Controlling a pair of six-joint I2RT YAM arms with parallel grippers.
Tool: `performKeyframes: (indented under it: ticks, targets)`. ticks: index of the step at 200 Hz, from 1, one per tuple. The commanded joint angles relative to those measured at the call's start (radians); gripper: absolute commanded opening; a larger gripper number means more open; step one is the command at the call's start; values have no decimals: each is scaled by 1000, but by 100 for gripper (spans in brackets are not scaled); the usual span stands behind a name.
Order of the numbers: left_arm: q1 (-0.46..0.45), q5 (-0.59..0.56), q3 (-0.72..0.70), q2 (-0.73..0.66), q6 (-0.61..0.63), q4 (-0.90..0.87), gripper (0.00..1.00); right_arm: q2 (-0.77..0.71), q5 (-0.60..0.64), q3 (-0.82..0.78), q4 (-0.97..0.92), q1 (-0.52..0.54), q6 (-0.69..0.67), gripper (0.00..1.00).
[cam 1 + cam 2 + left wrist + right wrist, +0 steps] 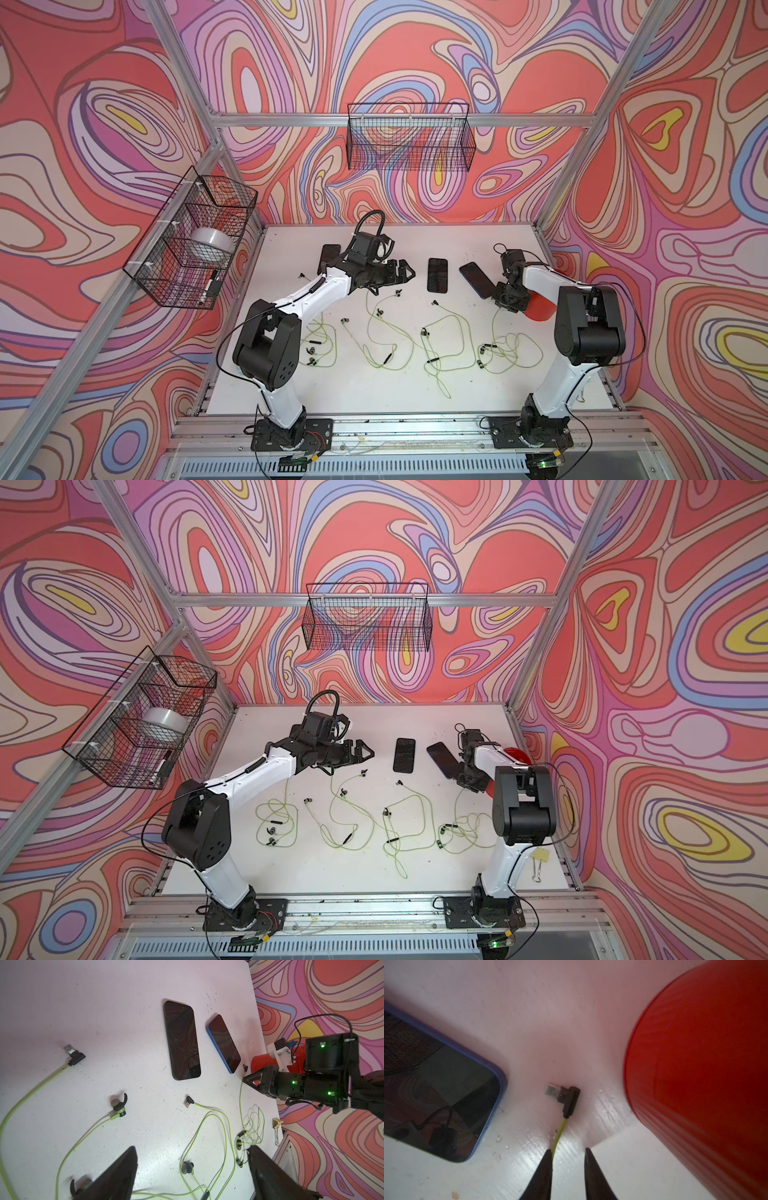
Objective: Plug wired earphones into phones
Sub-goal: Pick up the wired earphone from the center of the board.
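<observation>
Earphones [118, 1108]: four sets, left loose on table [374, 395]; none is seen plugged in. Plug [564, 1097] is laid just beside blue phone [436, 1084], not inserted. Right gripper [568, 1149]: jaws narrowly parted, nothing held. Left gripper [406, 271]: spread wide, empty. All insertions are judged outstanding.

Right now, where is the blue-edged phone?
In a top view the blue-edged phone lies right of centre, between the black phone and the right gripper.
</observation>
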Motion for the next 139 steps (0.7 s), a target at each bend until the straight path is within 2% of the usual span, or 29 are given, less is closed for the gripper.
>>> performKeyframes:
  ticks: [1, 26, 42, 120, 139]
  targets:
    - [-2, -6, 1, 8, 10, -10, 86, 32, 5, -6, 27, -20, -8, 23]
    - [-1, -3, 1, 13, 5, -6, 86, 62, -12, -15, 42, -21, -15, 3]
    - [-1, 0, -1, 16, 0, -4, 85, 69, -20, -29, 55, -21, -20, 0]
    - [-2, 38, -10, 34, -25, 26, 85, -110, -29, -35, -25, -21, -84, 0]
    - [-4, 45, -14, 34, -28, 35, 85, -98, -18, -17, -24, -21, -82, 17]
